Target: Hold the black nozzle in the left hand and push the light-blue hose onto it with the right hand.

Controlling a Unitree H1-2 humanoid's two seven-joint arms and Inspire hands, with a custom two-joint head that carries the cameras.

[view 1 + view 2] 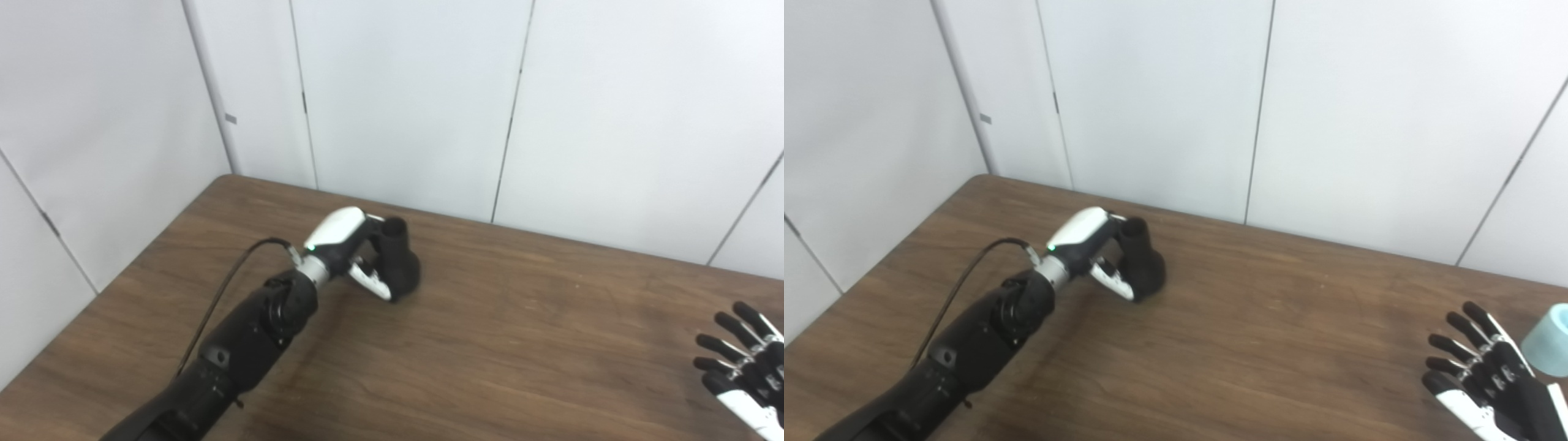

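The black nozzle (399, 260) stands upright on the brown table, narrow open end up, left of centre. My left hand (348, 252) is wrapped around it from the left, thumb low against its wide base, fingers behind the neck. The light-blue hose (1549, 340) shows only in the right eye view as a pale blue cylinder end at the far right edge. My right hand (1482, 376) hovers low at the right, palm up, fingers spread apart and holding nothing, just left of the hose end.
The wooden table (520, 343) runs back to white wall panels (404, 104) close behind the nozzle. A black cable (220, 294) loops off my left forearm above the table's left part.
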